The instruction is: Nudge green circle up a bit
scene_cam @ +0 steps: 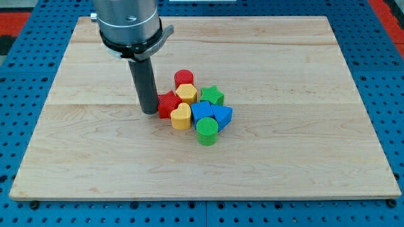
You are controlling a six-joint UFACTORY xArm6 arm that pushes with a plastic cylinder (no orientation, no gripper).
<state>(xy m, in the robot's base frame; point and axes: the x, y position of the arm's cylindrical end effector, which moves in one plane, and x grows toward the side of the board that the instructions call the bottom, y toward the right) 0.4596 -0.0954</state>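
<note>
Now | my tip (150, 111) down on board, touching red star (168, 104), holding nothing | green circle (207, 131) at cluster's bottom edge, toward board's bottom-right corner from tip | blue blocks (211, 113) directly above circle | judgement: approach from below.

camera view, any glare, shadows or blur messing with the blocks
Camera view: lighting is even, with no strong glare on the wooden board; only short soft shadows under the blocks; the green circle and my tip are sharp; the metal end effector housing is cropped by the view's top.
</note>
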